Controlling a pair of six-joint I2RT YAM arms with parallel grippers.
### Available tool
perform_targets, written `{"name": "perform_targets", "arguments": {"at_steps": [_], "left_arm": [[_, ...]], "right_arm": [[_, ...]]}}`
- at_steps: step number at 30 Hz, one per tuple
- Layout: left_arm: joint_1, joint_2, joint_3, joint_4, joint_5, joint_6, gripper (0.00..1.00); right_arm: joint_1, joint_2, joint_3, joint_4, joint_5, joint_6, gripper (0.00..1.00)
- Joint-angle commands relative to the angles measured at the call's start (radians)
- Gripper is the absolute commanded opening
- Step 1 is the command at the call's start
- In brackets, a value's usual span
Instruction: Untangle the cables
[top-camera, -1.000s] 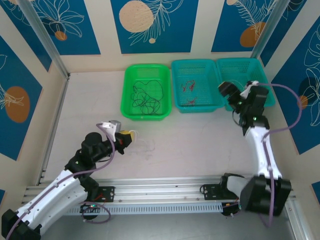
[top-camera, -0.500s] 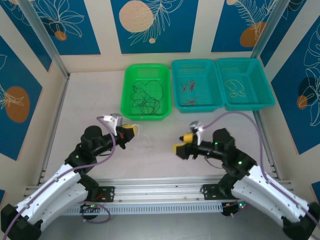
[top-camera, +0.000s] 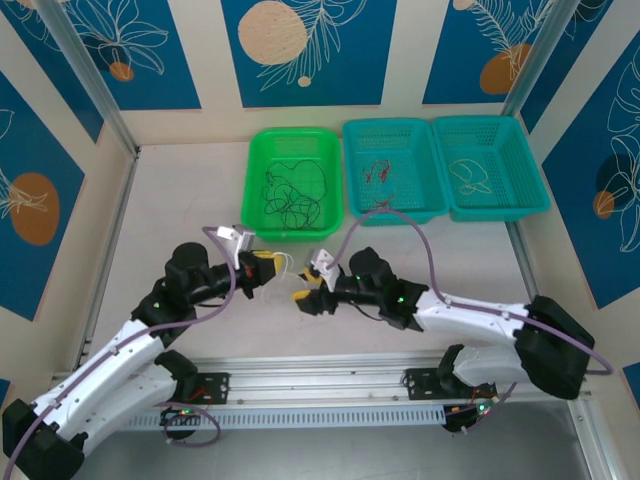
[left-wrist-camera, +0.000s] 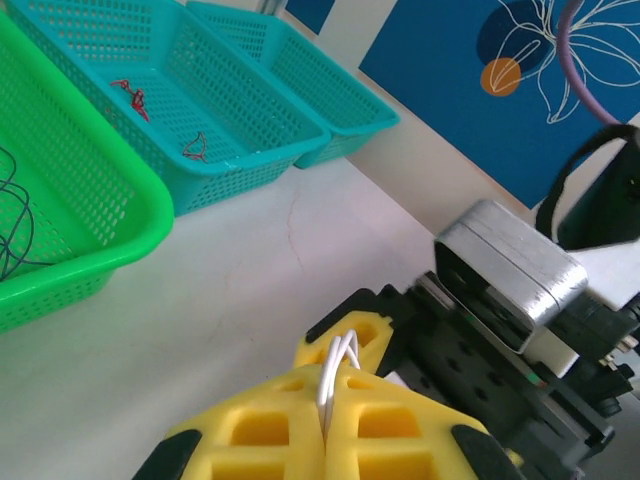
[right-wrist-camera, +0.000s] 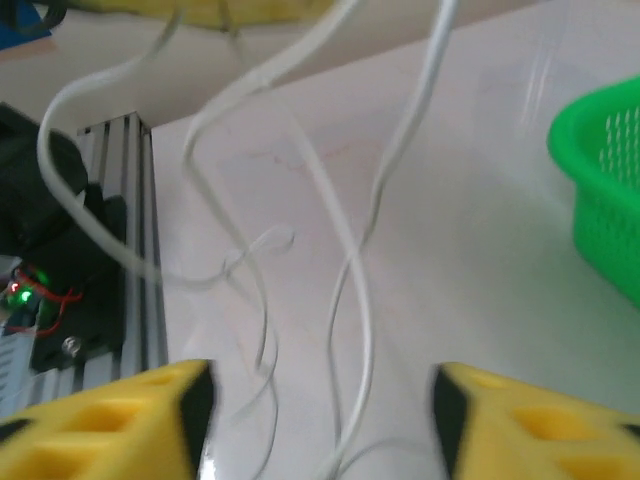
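Between the open right jaws hang strands of the thin white wire (left-wrist-camera: 335, 385), pinched by the closed left jaws; next, I judge, grip 1 strand.

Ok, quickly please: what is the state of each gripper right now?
Left gripper: closed on the thin white flexible cable.
Right gripper: open, strands of that cable loose between its jaws.

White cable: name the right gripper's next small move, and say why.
Probably close the right gripper on the white cable strands hanging between its open fingers. The left gripper pinches the same cable, so a second grip would let the arms draw it apart.
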Motion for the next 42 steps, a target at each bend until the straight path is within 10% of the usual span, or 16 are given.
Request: {"name": "perform_targets", "arguments": {"at_steps": [1,3,8,15,23,29,37,42], "left_arm": [[-0.006,0.000,0.036,-0.006,0.019,0.010,0.00],[-0.006,-0.017,0.035,-0.056,-0.038,0.023,0.00],[-0.005,-0.078,0.050,-0.276,-0.324,0.074,0.10],[-0.004,-0.104,0.008,-0.284,-0.384,0.048,0.14],[-0.003,-0.065,-0.036,-0.127,-0.244,0.041,0.09],[-0.010,0.047,-0.026,0.143,0.120,-0.012,0.48],[-0.097,0.188,0.051,0.290,0.261,0.019,0.69],[-0.219,0.301,0.135,0.244,0.166,0.127,0.74]], "right_arm": [[0.002,0.059,0.042,0.178,-0.006,0.006,0.29],[-0.017,0.073,0.039,0.194,0.009,0.046,0.02],[-0.072,0.006,-0.026,0.121,0.192,0.180,0.00],[-0.233,-0.184,-0.120,-0.100,0.292,0.365,0.00],[-0.310,-0.354,-0.181,-0.146,0.227,0.400,0.00],[-0.317,-0.430,-0.181,-0.162,0.162,0.416,0.00],[-0.300,-0.460,-0.143,-0.168,0.088,0.450,0.00],[-0.270,-0.454,-0.134,-0.150,0.092,0.454,0.00]]}}
